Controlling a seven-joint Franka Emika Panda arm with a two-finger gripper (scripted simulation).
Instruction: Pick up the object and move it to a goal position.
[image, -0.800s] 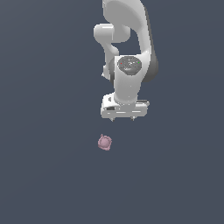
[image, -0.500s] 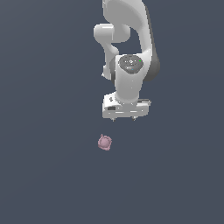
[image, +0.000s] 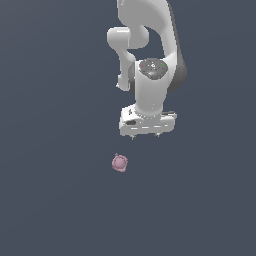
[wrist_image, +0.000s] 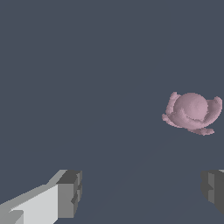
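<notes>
The object (image: 119, 162) is a small dusty-pink roundish lump with little bumps around its edge, lying on the dark grey floor. In the exterior view the white gripper (image: 146, 136) hangs above and a little to the exterior view's right of it, not touching. The wrist view shows the object (wrist_image: 191, 112) ahead of the open gripper (wrist_image: 142, 192), nearer one grey fingertip (wrist_image: 213, 190) than the other fingertip (wrist_image: 70, 192). Nothing lies between the fingers.
The white arm (image: 150, 55) rises behind the gripper toward the top of the exterior view. The floor (image: 55, 150) is a plain dark grey surface all around.
The gripper has shifted slightly toward the exterior view's right and tilted a little. The object has not moved.
</notes>
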